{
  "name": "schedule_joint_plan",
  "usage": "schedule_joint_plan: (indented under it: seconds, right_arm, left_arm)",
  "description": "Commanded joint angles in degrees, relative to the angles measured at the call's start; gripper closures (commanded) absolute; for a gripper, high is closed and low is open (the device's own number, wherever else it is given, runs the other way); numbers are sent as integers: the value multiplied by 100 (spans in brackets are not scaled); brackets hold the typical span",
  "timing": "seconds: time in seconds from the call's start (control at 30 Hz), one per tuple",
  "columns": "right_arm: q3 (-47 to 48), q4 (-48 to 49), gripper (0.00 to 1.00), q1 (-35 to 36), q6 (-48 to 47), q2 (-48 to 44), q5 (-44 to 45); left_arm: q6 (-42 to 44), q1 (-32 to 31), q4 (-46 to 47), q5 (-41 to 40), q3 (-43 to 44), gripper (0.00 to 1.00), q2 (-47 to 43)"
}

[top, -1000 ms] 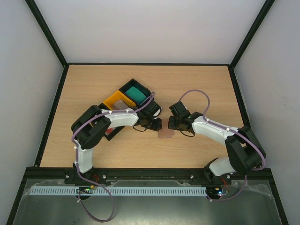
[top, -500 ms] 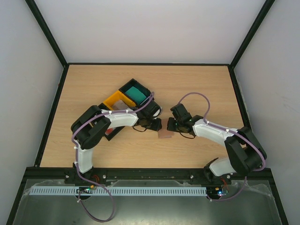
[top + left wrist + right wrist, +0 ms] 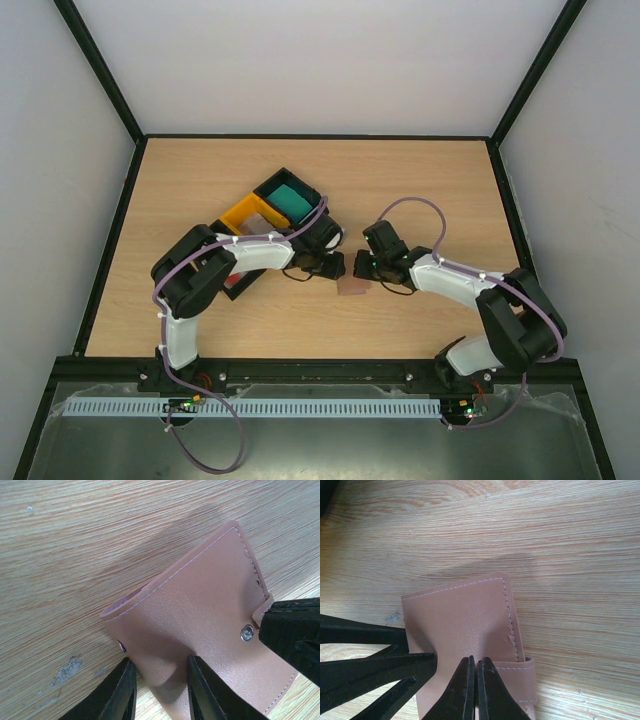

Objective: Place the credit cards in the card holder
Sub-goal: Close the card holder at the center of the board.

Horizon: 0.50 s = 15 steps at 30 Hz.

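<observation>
The wooden table (image 3: 200,180) bears the card holder (image 3: 200,605), which lies between both grippers. The left gripper (image 3: 160,690) pinches its edge between its fingers. The right gripper (image 3: 472,680) has its fingers pressed together, tips on the end of the snap tab (image 3: 520,667).

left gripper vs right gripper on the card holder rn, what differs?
Jaws: the left gripper stands partly apart, card holder leather bulging between its fingers; the right gripper is shut, fingers together.
Place: the left gripper is at the side away from the snap tab, the right gripper at that tab.
Whether the right one pinches leather or only presses down is unclear.
Shared: both touch the holder, which lies on the table.
</observation>
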Motion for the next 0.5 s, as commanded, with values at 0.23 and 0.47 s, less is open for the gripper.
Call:
schedule_joint_plan:
  seconds: [0.23,0.47]
  right_arm:
    - [-55,454,98,50,7,149,-216]
    - [-112,541,98,50,46,213,-350]
  left_arm:
    - [1,26,-472,-273,-263,70,304]
    - [-2,21,-472,-269,-267,70,295]
